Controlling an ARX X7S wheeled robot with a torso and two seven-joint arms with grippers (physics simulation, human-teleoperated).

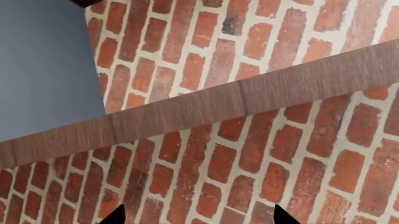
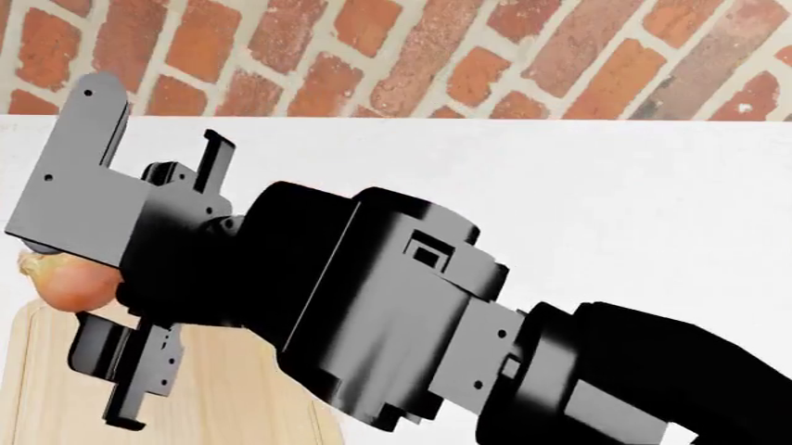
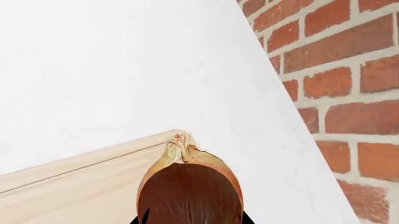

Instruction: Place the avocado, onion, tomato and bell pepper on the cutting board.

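My right gripper [image 3: 190, 218] is shut on the onion [image 3: 190, 186], a tan-orange bulb with its rooty tip pointing away from the camera. The onion [image 2: 65, 278] sits over the far corner of the light wooden cutting board [image 3: 74, 186]. Whether it touches the board I cannot tell. In the head view my right arm crosses from lower right to the left and covers much of the cutting board [image 2: 236, 389]. My left gripper [image 1: 199, 217] is open and empty, facing bricks. The avocado, tomato and bell pepper are out of view.
The board lies on a white table [image 2: 594, 213] that ends at a red brick wall [image 2: 433, 56]. The left wrist view shows a brown wooden strip [image 1: 206, 107] and a grey-blue panel [image 1: 44, 65] against brickwork.
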